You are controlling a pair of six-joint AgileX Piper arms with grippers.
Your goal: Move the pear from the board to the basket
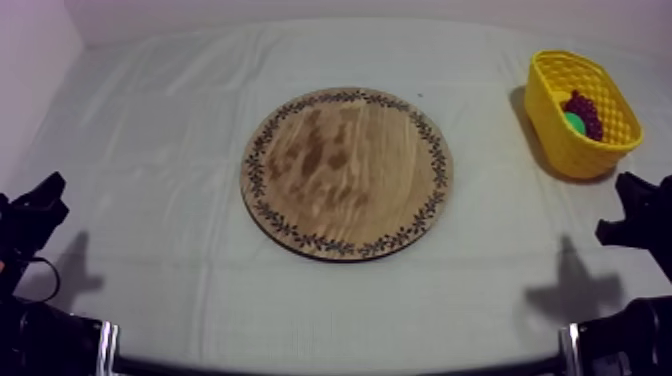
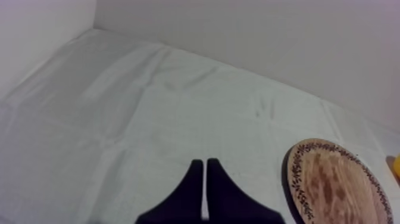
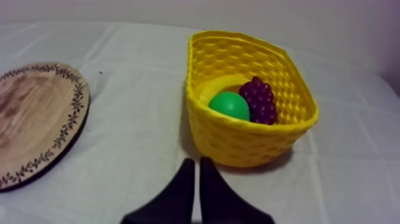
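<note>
Running back to pale walls point(image 2: 268, 42), surface point(image 1: 140, 170) under creased cloth point(image 2: 149, 107). Wooden board point(image 1: 346, 172) centre. Pear point(image 3: 229, 105) in yellow basket point(image 3: 250, 140) beside grapes point(image 3: 261, 100). Left pincer point(image 2: 204, 168), right pincer point(image 3: 197, 165): both pressed together.

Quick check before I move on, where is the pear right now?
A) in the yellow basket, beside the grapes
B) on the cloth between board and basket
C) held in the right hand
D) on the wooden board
A: the green pear lies inside the yellow basket next to the grapes, and the wooden board carries nothing.
</note>
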